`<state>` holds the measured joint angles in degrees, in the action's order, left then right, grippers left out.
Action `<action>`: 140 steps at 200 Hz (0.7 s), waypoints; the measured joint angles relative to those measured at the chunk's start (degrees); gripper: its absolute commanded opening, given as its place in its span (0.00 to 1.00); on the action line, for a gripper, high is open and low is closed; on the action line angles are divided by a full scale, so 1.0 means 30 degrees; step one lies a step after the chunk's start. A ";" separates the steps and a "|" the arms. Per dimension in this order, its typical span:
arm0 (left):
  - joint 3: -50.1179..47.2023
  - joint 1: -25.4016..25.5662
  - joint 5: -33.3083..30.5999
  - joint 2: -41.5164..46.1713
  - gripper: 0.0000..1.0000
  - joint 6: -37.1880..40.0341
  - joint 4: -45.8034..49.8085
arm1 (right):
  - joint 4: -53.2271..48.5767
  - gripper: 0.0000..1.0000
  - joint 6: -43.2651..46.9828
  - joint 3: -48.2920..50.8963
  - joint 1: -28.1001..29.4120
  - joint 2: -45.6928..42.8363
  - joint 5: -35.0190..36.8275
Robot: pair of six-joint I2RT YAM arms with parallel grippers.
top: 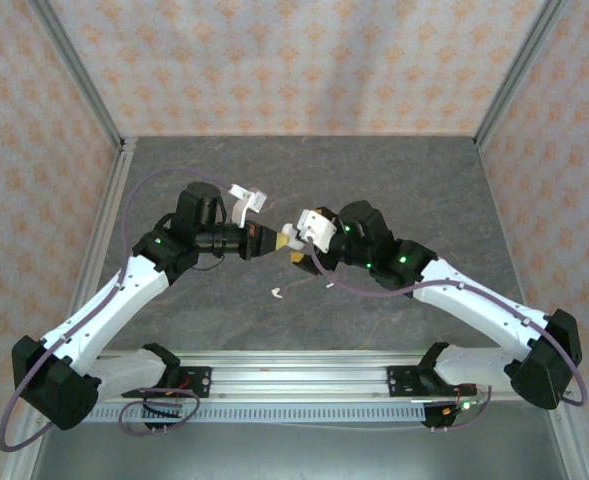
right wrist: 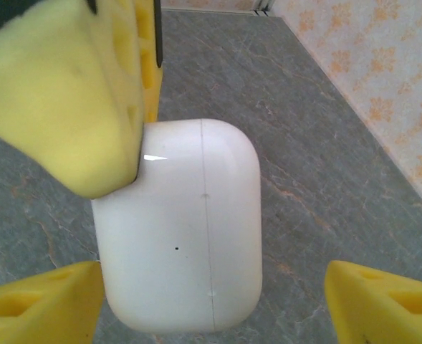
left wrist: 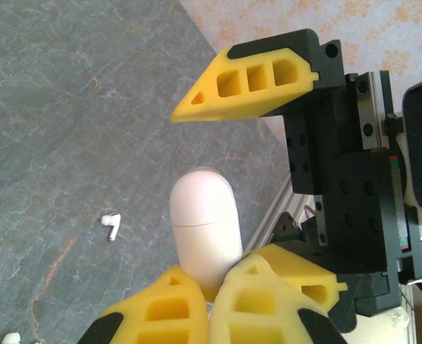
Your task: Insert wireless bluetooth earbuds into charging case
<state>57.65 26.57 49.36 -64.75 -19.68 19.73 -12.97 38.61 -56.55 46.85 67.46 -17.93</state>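
Left gripper [left wrist: 212,279] clamped on white charging case [left wrist: 203,215], lower end hidden by pads [left wrist: 160,308]. Right gripper [right wrist: 214,287] spread wide astride it. On table [left wrist: 67,107]: white earbud [left wrist: 111,226]; second earbud [left wrist: 10,338] cut off.

A: What is the case [right wrist: 182,229] made of?
B: You're looking at smooth pale plastic, glossy enough to catch a highlight. The jaws are yellow, matt and faintly grainy, on matt black blocks [left wrist: 339,186].
A: And the table [right wrist: 304,107]?
B: Grey, stone-veined, dull. The earbud [left wrist: 111,226] you see on it is glossy white plastic.
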 measured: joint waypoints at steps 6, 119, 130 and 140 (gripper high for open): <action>0.0000 0.0000 0.0000 0.0000 0.01 0.0000 0.0000 | 0.0066 0.71 0.0058 0.0000 0.0007 0.0000 0.0007; 0.0015 -0.0153 0.0000 -0.0007 0.06 -0.0503 -0.0073 | 0.1180 0.37 0.0015 0.0000 0.0444 0.0401 -0.0015; 0.0015 -0.0160 -0.0080 -0.0007 0.10 -0.0510 -0.0073 | 0.1195 0.33 -0.0015 0.0000 0.0444 0.0408 -0.0022; 0.0015 -0.0160 -0.0080 -0.0007 0.20 -0.0510 -0.0073 | 0.1195 0.30 0.0066 -0.0007 0.0444 0.0408 -0.0007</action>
<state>57.69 26.09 49.12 -64.77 -21.21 19.51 -9.39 38.81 -56.58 48.18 68.69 -17.96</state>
